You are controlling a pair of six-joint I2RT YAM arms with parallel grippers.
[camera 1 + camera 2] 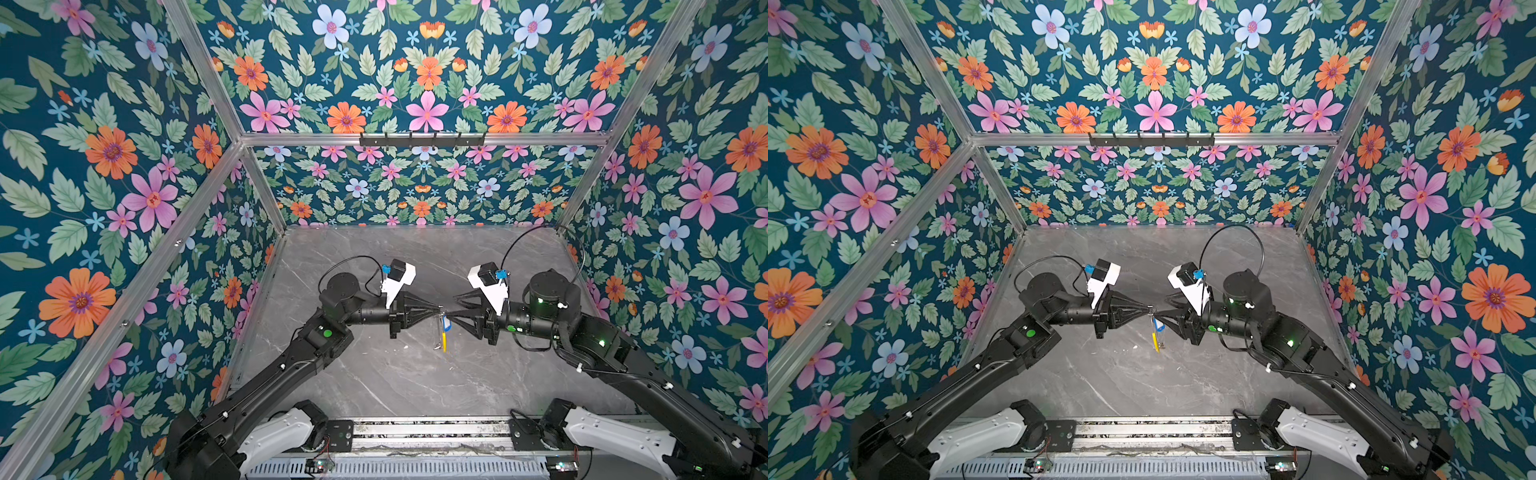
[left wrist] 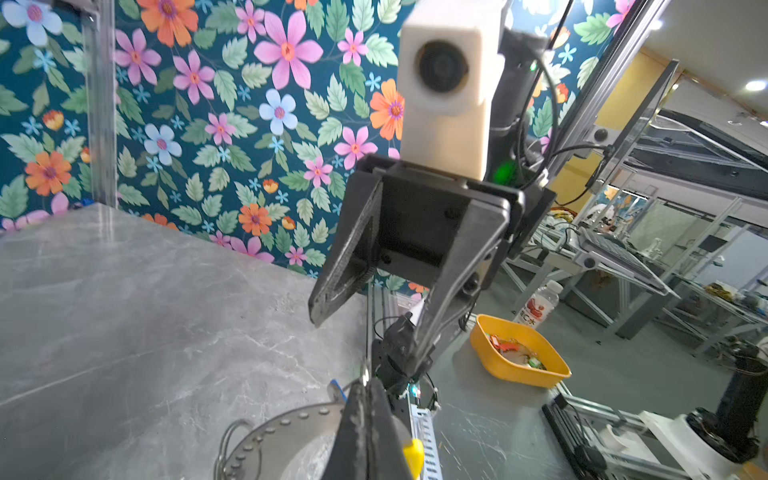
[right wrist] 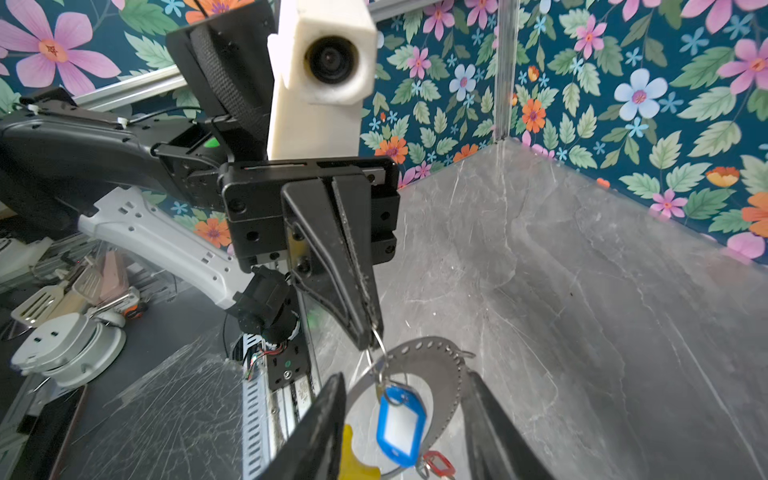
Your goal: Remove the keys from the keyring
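The left arm [image 1: 270, 374] is extended from the near left base toward the centre of the surface [image 1: 374, 374]. Its wrist is held roughly level and pointed right. The left gripper [image 1: 439, 308] is seen with its jaws pressed together to a point. The right arm [image 1: 615, 353] is mirrored from the near right base, with its wrist held roughly level and pointed left. The right gripper [image 1: 454, 309] is seen with its jaws parted. The two grippers are held tip to tip, raised above the surface. Whether they touch cannot be determined.
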